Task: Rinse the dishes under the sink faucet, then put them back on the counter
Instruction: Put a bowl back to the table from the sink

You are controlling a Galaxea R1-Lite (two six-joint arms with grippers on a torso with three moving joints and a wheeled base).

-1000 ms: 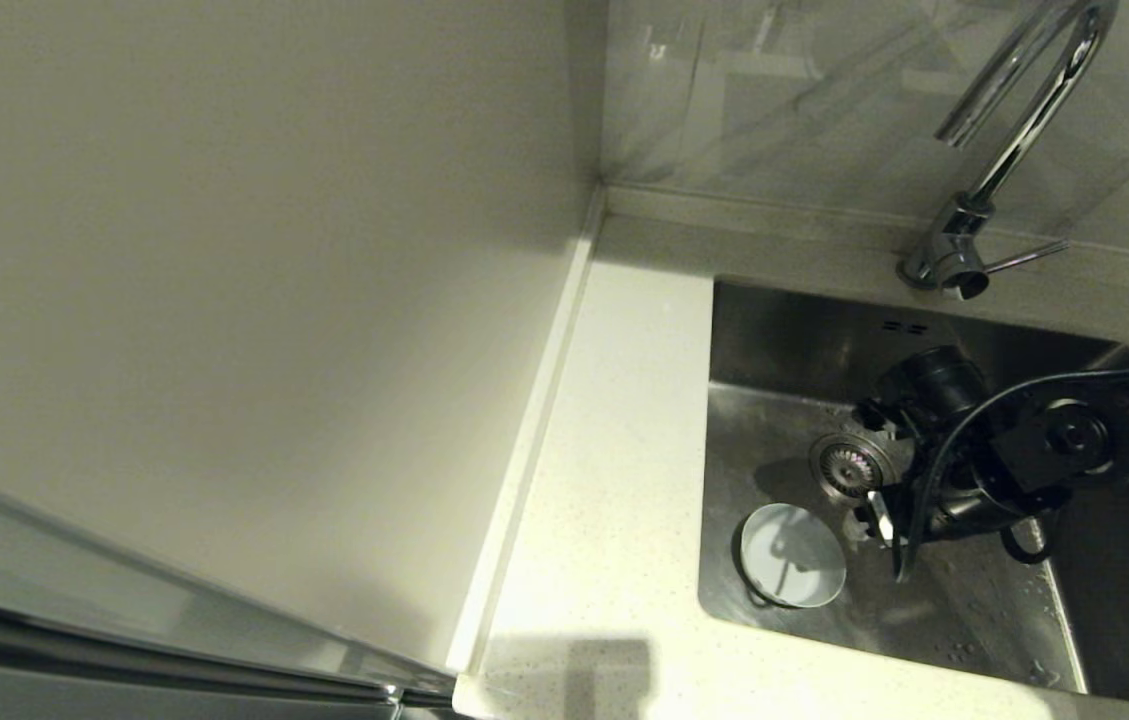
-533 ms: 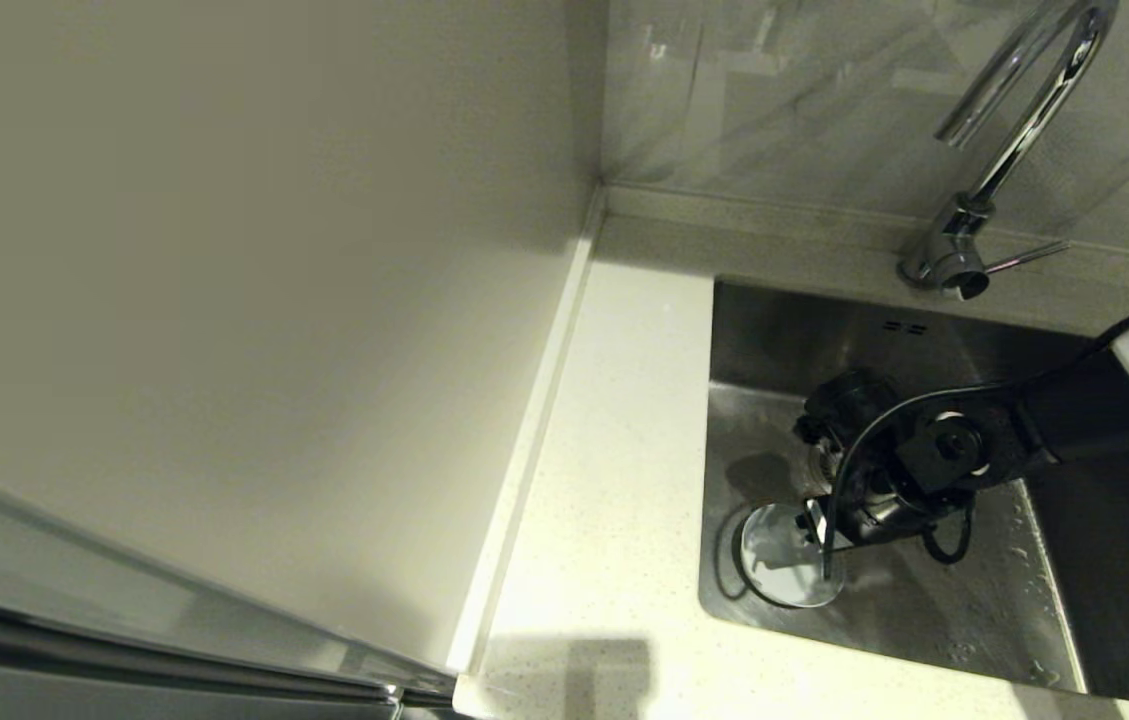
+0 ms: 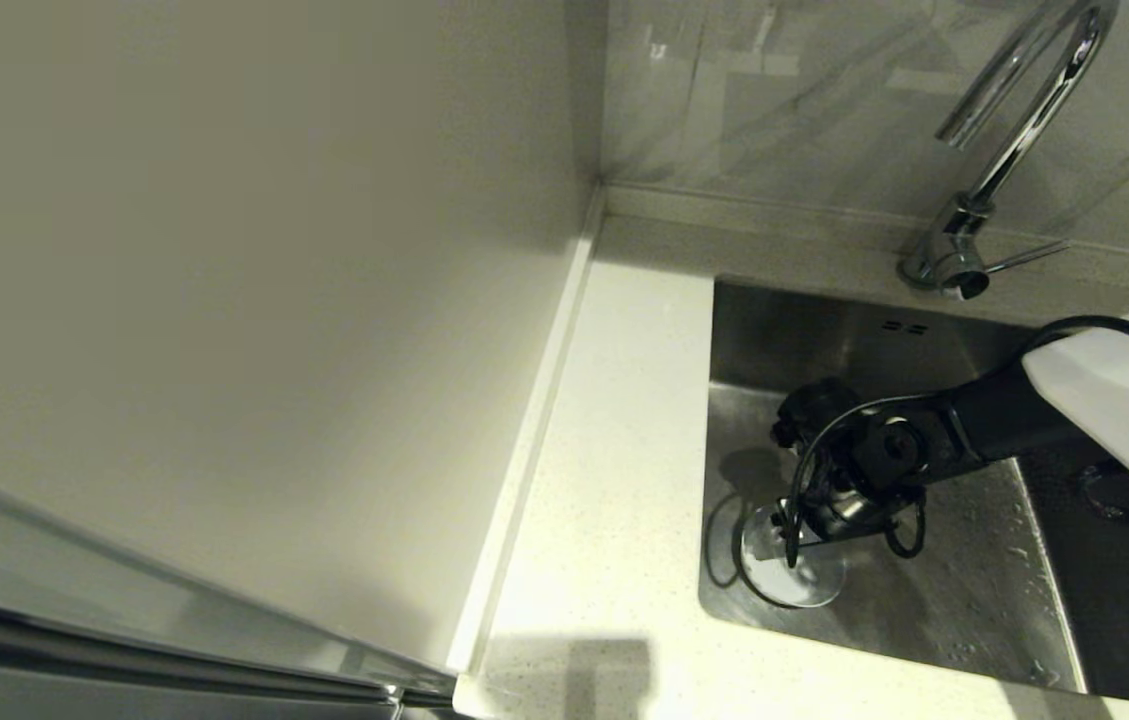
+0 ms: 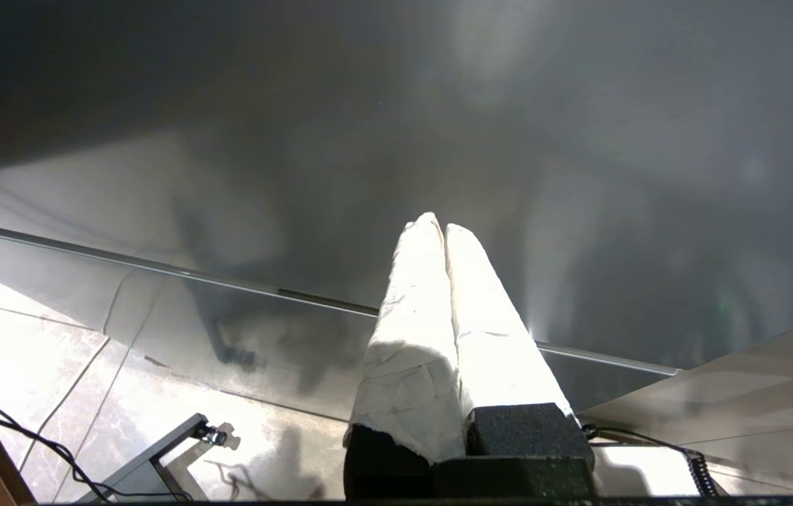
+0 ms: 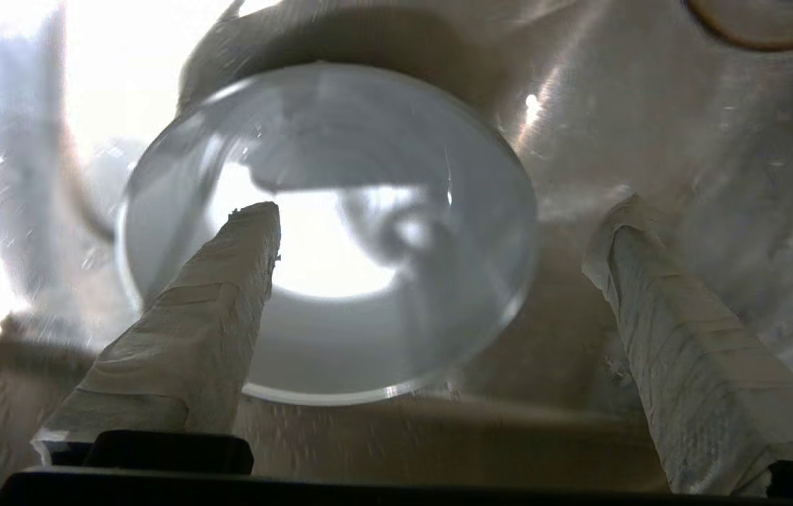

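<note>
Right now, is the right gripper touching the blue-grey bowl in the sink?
Cannot tell. In the right wrist view the open right gripper straddles the bowl's rim, one finger over its inside, but no view shows contact or gap plainly.

At lower right of the frame, the right gripper (image 3: 786,535) hangs over a pale bowl (image 3: 792,578) in the sink (image 3: 964,610); the faucet (image 3: 1009,130) stands upper right, the counter (image 3: 604,480) at center.

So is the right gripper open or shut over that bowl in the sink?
Open. The right gripper has its taped fingers spread wide, one over the pale blue-grey bowl, one beside its rim, nothing held.
</note>
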